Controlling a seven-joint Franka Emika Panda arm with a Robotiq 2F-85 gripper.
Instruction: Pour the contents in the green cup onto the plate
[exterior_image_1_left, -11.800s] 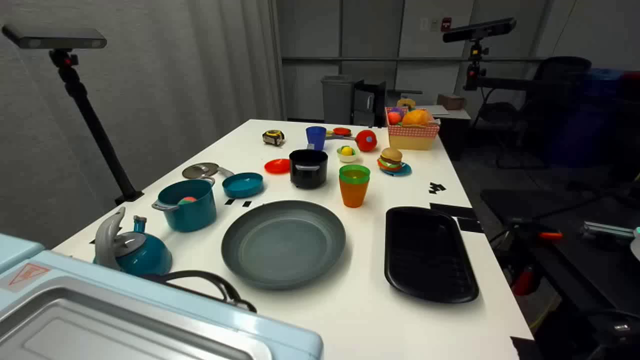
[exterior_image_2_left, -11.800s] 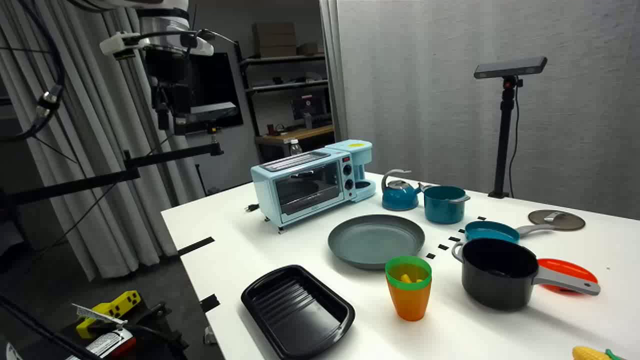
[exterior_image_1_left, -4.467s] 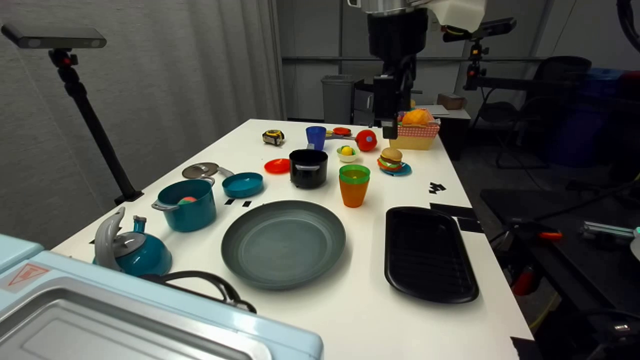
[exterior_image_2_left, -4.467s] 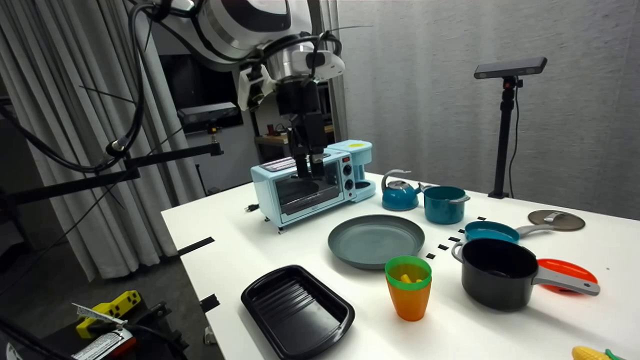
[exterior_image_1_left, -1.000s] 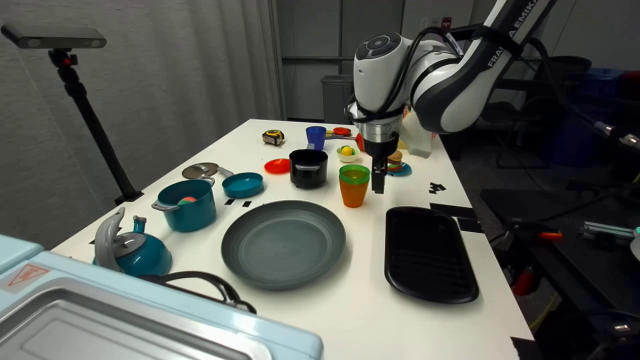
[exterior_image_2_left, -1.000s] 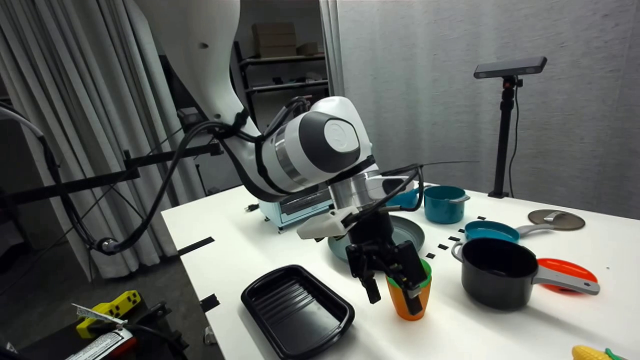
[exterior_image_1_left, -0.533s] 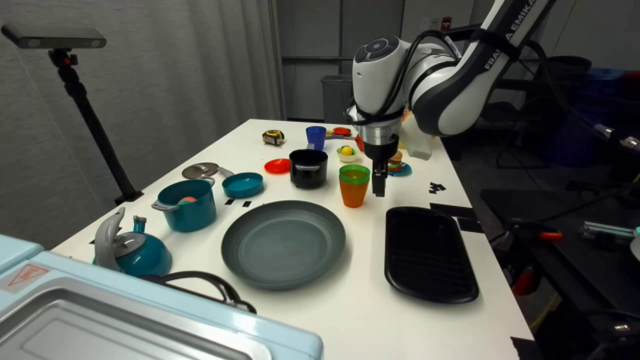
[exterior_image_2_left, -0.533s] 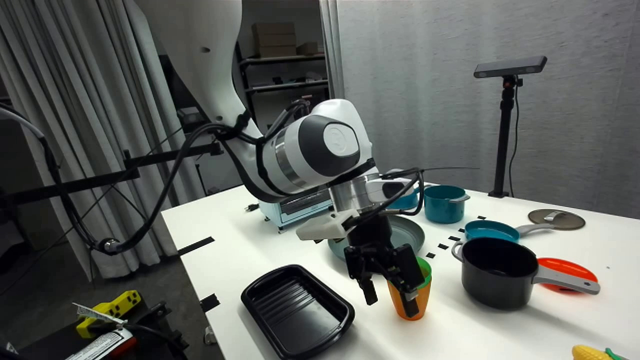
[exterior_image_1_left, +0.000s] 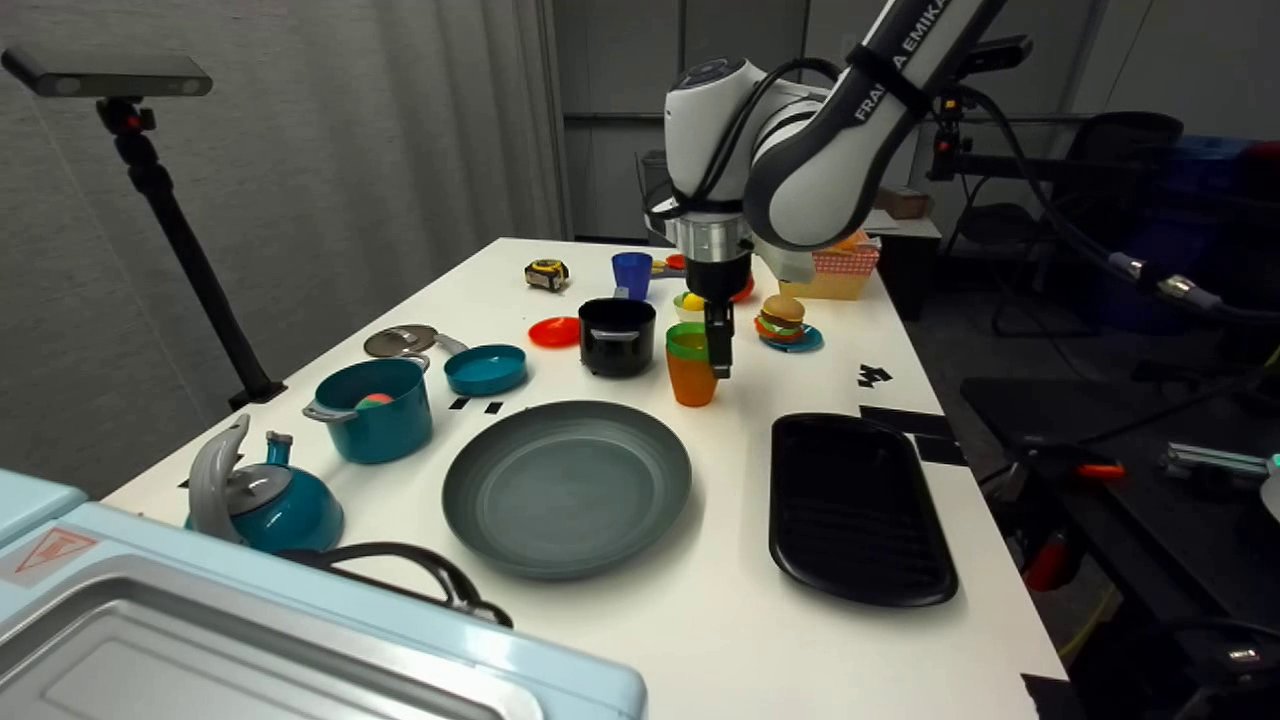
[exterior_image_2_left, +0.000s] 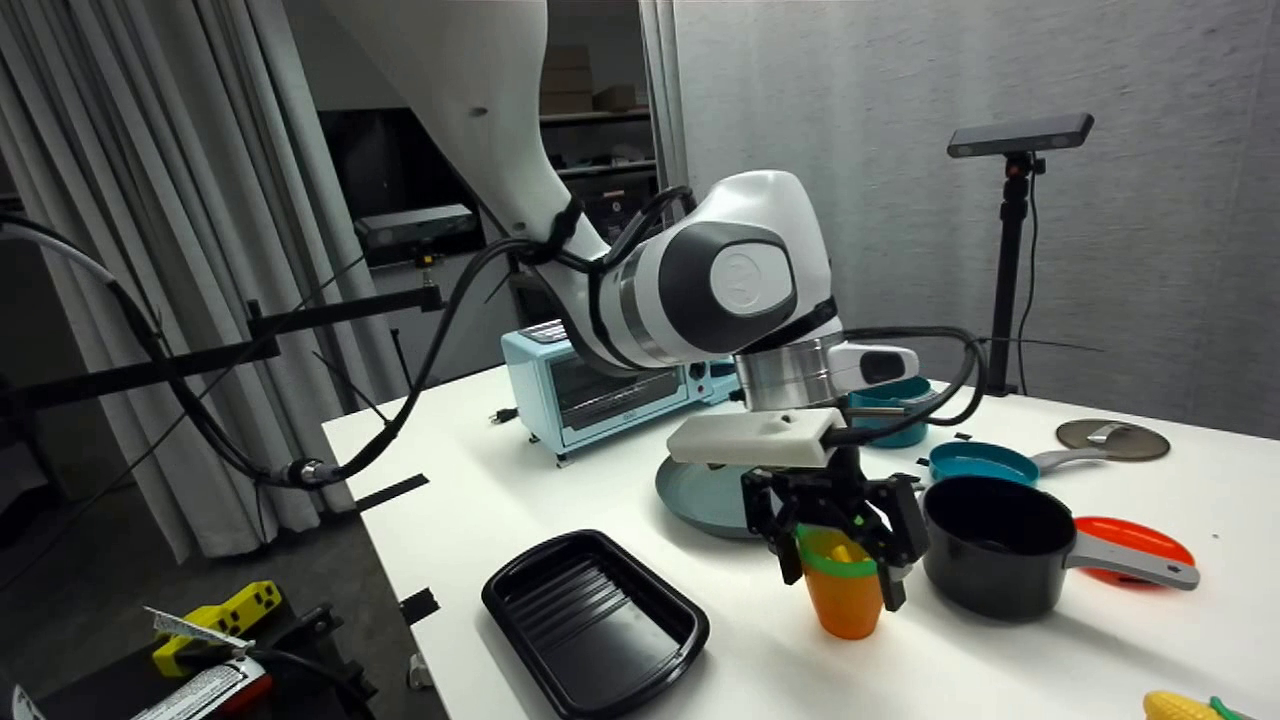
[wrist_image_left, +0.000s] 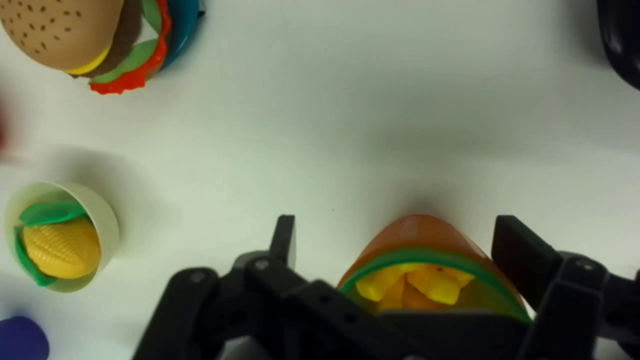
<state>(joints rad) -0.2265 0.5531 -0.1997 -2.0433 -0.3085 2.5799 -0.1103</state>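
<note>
While my white arm (exterior_image_2_left: 700, 290) stands sharply bent above a white table (exterior_image_2_left: 480, 505), its upper length slanting in from the top left in an exterior view and its last section pointing nearly straight down, my black gripper (exterior_image_2_left: 842, 588) hangs low at the green cup (exterior_image_1_left: 684, 350). The jaws are spread well apart, one to each side of the rim. At the left of the wrist view, one of my fingers (wrist_image_left: 284, 237) stands with a strip of table between it and the cup; the opposite finger is right at the cup's other side, though I cannot tell whether it touches. The green cup is nested in an orange cup (exterior_image_1_left: 690, 385), its rim showing above; the pair appears to stand on the table, and I cannot tell if it leans slightly behind my fingers. Yellow-orange contents (wrist_image_left: 435, 285), short and stick-shaped, lie inside the green cup, seen past my knuckles. Near the cups, the plate (exterior_image_1_left: 567, 495) lies flat, partly hidden behind my wrist in an exterior view. A black pot (exterior_image_2_left: 988, 575) stands close to one finger, and a black rectangular tray (exterior_image_2_left: 600, 620) lies on the opposite side. At the wrist view's upper left, a toy burger (wrist_image_left: 60, 30) rests on a blue saucer (wrist_image_left: 183, 25).
</note>
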